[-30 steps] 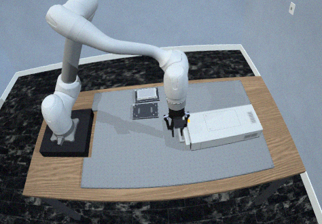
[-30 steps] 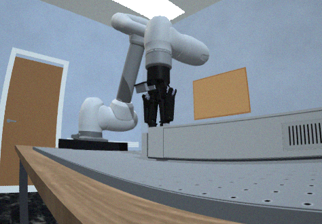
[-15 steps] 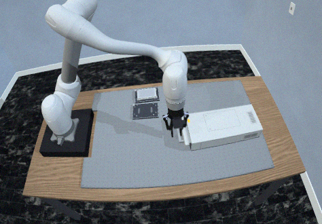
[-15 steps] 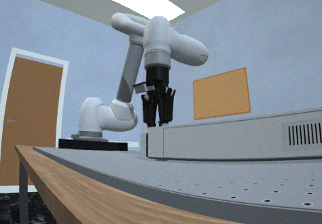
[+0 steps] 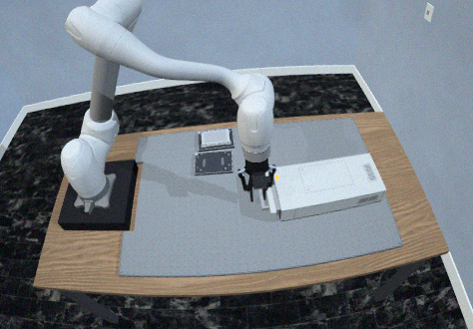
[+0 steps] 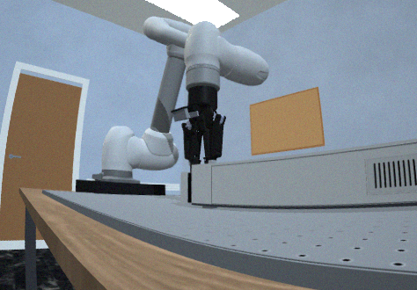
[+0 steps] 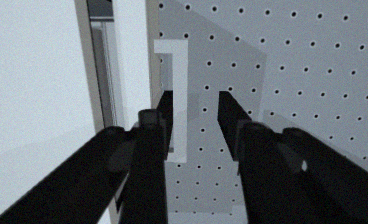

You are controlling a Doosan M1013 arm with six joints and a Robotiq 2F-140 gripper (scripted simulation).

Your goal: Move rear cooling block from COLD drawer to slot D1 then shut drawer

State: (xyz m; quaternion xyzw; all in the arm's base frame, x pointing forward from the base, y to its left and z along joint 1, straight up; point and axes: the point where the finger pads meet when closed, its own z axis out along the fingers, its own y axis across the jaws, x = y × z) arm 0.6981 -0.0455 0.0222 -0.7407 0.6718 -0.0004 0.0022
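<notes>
From the top, the fingers (image 5: 251,194) (image 6: 213,141) point down by the near end of the white cooler (image 5: 324,178) (image 6: 286,184) (image 7: 35,75), at the handle (image 5: 263,204) (image 7: 180,100). The cooler sits on the gray worktop (image 5: 200,253) (image 6: 154,216) (image 7: 305,75). Its little lamp (image 5: 276,177) glows yellow. D1 (image 5: 214,163) is a flat dark plate beside the cooler. D2 (image 5: 200,146) is just past it and has a pale block (image 5: 216,138) on it.

From the side, the fingers hang down at the drawer end of the cooler. The drawer front (image 6: 185,187) (image 7: 132,60) stands a bit away from the cooler, with a dark crack between them. The ends of the fingers are hidden behind the cooler.

From the wrist, the fingers are part of the way open, with a gap between them. They are not squeezing anything. The long bar of the handle runs in that gap, close to the finger on the drawer side and well apart from the other one. I cannot tell if the near finger touches it. The drawer is open just a crack. The rear block is hidden, so I cannot tell just where it sits.
</notes>
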